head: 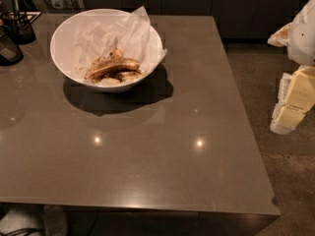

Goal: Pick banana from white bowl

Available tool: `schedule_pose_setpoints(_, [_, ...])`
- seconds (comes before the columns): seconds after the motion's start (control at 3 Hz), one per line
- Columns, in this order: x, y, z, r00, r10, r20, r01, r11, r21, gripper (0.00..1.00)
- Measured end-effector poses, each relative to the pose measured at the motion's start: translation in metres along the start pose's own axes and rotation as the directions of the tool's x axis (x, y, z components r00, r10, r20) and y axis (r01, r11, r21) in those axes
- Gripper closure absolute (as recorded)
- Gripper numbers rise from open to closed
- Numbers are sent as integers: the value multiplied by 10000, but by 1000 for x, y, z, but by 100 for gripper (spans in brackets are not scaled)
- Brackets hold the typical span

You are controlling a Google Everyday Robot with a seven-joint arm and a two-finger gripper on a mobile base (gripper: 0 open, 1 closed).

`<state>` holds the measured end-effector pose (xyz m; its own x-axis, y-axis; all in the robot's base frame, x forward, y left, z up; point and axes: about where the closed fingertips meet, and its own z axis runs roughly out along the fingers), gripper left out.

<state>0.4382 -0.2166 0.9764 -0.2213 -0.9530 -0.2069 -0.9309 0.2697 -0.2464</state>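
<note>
Only part of the robot shows, at the right edge of the view beside the glossy grey-brown table (147, 171). Uppermost is a smooth, rounded white shell (302, 31), with a small tan piece (280, 35) jutting from its side. Below it is the pincer (291, 107), made of blocky pale-yellow segments edged in ribbed white.

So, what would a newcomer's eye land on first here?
The big white bowl at the far left of the table, lined with crumpled paper, with the brown-mottled banana lying in it. Then the pincer, hanging off the table's right edge, far from the bowl.
</note>
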Motion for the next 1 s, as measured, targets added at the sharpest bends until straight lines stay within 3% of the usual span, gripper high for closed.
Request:
schedule_pose_setpoints(0.67, [-6,-3,-1,9999,-131,-86,132,9999,107,0])
schedule_pose_setpoints(1.0, [-28,-11,1,9951,-781,-606,779,9969,-54,0])
